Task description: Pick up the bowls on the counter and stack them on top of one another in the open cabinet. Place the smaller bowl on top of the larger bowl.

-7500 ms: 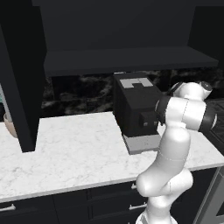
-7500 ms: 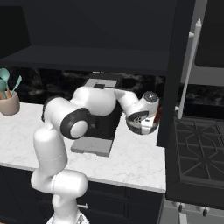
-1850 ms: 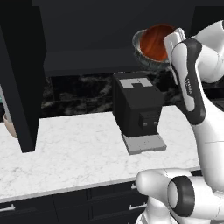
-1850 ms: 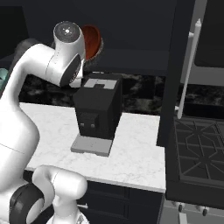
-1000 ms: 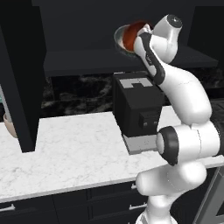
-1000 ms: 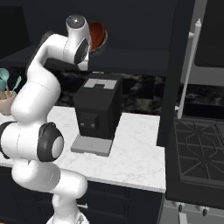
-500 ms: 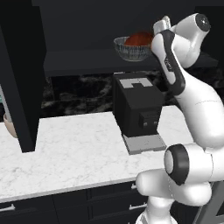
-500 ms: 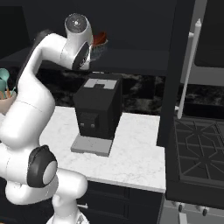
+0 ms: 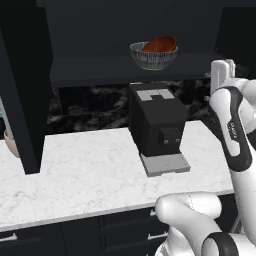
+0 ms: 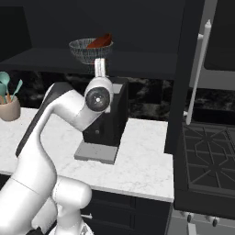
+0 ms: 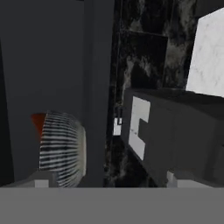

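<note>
The red bowl [image 9: 161, 44] sits tilted inside the grey bowl [image 9: 153, 56] on the cabinet shelf [image 9: 95, 69], above the black machine [image 9: 156, 125] on the counter [image 9: 80, 170]. Both bowls lie apart from the jaws, off to one side. The fingers are hardly visible, so I cannot tell whether the jaws are apart.

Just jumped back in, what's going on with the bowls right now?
Both bowls are in the open cabinet: the smaller bowl sits tilted inside the larger bowl on the shelf, above the black coffee machine on the counter. The arm is off to the side of the stack and holds nothing; whether the gripper is open or shut cannot be told.
</note>
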